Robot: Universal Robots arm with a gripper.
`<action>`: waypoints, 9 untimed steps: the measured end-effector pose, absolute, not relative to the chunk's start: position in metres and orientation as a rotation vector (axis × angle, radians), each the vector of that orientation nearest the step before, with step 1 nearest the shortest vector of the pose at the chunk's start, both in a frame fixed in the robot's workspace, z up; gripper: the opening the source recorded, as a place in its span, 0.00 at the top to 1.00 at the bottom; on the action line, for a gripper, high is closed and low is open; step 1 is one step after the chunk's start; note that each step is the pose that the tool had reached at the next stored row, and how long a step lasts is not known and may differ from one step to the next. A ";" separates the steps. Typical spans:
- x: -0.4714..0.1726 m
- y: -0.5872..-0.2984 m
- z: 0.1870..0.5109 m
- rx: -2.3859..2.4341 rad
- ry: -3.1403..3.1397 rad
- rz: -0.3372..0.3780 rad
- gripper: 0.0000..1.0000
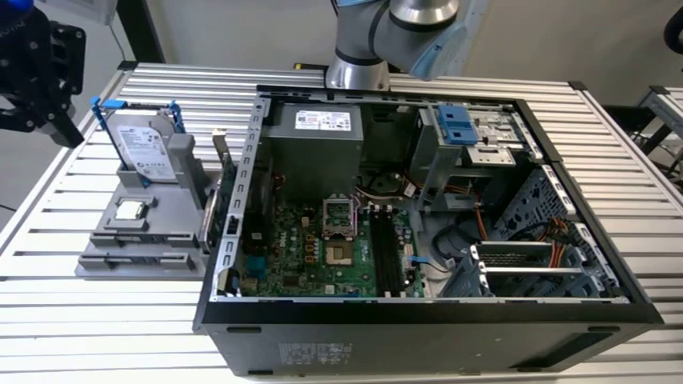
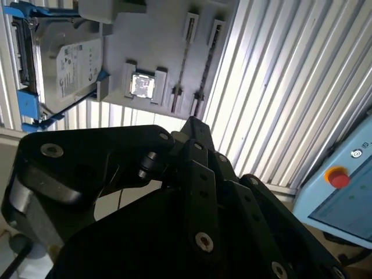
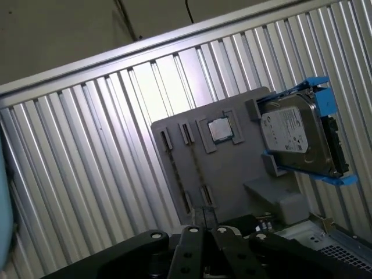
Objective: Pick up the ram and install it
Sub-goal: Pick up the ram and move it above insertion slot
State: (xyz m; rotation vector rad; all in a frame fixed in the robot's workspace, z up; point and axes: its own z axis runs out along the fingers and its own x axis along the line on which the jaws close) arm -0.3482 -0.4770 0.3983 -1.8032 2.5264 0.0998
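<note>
Wrist views (both overhead) share fixture (image 2: 154, 35) (image 3: 232, 168).

The exterior view's edge cuts off the black metal pincer (image 1: 41, 112) at ten o'clock, the silver-grey robot arm (image 1: 389, 40) at twelve, the open black computer case (image 1: 427, 344) at six.

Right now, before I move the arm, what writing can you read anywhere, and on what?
No text can be read.
Hard drive label: print too small.
Power supply sticker: too small.
Case sticker: too small.
Blue panel: markings unreadable.
</note>
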 end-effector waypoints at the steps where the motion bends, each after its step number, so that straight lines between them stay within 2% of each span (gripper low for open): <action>1: -0.348 -0.477 0.398 -1.813 2.519 0.100 1.00; 9: -0.348 -0.477 0.398 -1.936 2.420 0.093 1.00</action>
